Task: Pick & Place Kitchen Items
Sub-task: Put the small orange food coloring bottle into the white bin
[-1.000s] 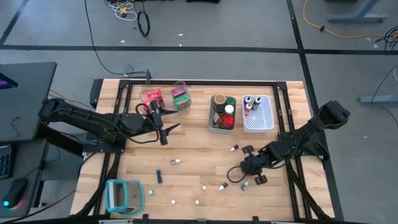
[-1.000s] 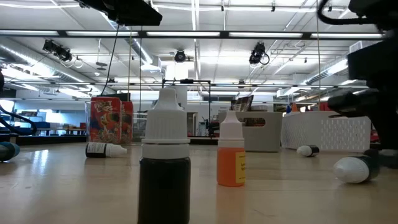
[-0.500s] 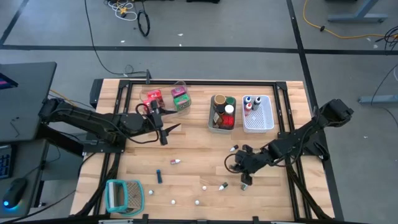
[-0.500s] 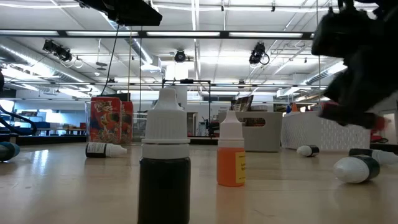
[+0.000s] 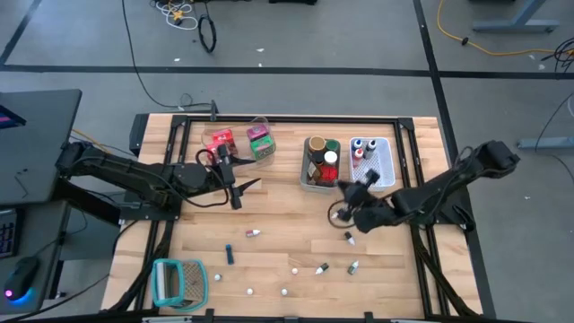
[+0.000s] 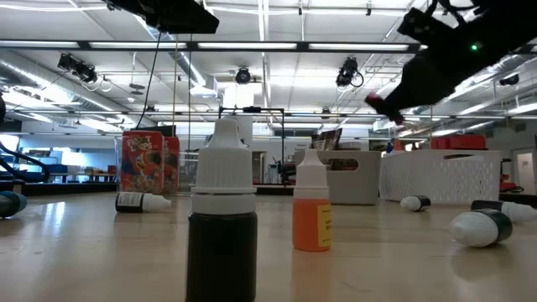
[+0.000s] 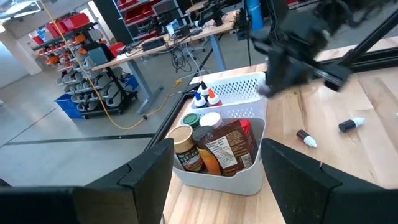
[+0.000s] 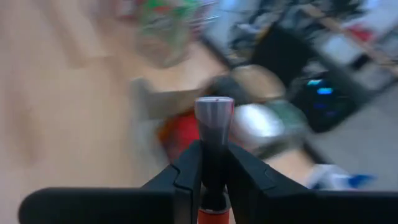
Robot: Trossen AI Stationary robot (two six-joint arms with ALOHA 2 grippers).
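Progress approx midway: grey bin (image 5: 319, 183) w/ jars and white bin (image 5: 378, 176) w/ bottles already stocked, but several small bottles (image 5: 321, 267), some standing upright, are left on desk (image 5: 287, 229). Right gripper (image 5: 352, 201) raised off desk beside the bins, arm stretched inward, clamped on small capped bottle (image 8: 213, 140). Left gripper (image 5: 235, 184) waits near red and green packets (image 5: 240, 141), fingers apart.

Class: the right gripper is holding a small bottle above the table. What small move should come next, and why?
Probably carry on toward the white basket: the right gripper is shut on a small bottle, lifted off the table just short of the bins, and that basket already holds similar bottles.
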